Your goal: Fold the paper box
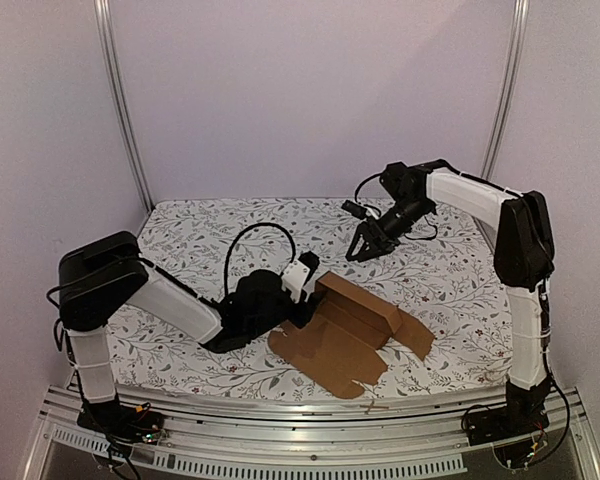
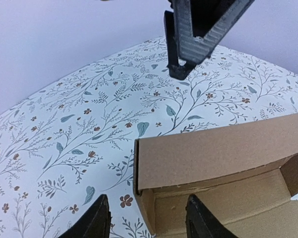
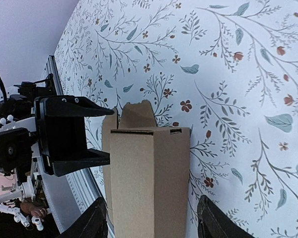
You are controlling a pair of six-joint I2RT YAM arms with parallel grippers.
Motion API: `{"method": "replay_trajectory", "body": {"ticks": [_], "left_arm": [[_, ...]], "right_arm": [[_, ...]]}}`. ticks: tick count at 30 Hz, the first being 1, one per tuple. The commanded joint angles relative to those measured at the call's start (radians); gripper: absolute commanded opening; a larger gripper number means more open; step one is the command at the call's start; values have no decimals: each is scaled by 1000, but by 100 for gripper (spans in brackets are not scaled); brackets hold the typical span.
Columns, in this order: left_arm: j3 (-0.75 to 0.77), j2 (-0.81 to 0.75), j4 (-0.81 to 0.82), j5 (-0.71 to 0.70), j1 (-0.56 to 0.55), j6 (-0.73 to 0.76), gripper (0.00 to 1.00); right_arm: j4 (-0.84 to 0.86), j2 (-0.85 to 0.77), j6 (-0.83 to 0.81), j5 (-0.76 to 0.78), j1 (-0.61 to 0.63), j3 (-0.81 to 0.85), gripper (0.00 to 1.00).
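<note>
The paper box (image 1: 352,322) is plain brown cardboard, partly folded, lying near the table's front middle, with a raised long wall at the back and flat flaps spread toward the front. My left gripper (image 1: 308,300) is open at the box's left end. In the left wrist view the box's end corner (image 2: 149,198) sits between its spread fingers (image 2: 97,220). My right gripper (image 1: 361,250) is open and empty, held in the air behind the box and apart from it. Its wrist view looks along the box (image 3: 149,183), with the left gripper (image 3: 64,134) beyond.
A floral cloth (image 1: 210,230) covers the table. A metal rail (image 1: 280,410) runs along the near edge. Pale walls and two upright poles (image 1: 125,110) close the back and sides. The right gripper (image 2: 198,34) hangs above the cloth in the left wrist view.
</note>
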Motion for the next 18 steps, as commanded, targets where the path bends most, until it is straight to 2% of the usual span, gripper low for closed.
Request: {"method": "replay_trajectory", "body": {"ticks": [1,5,10,14,18], "left_arm": [[-17,-87,-173,79,26,30,53],[-11,-162,-262,200,59,21,54],[101,-209,-441,336,101,-32,55],[262,-155,-589,352,125,-64,56],[377,-57,-630,386,156,-87,56]], "right_arm": [[-93,-156,-86,76,-50,-46,61],[-77,-295,-195,199,-50,-267,61],[-5,-472,-257,325,-51,-516,65],[52,-575,-284,388,-48,-648,65],[74,-618,-302,409,-43,-716,65]]}}
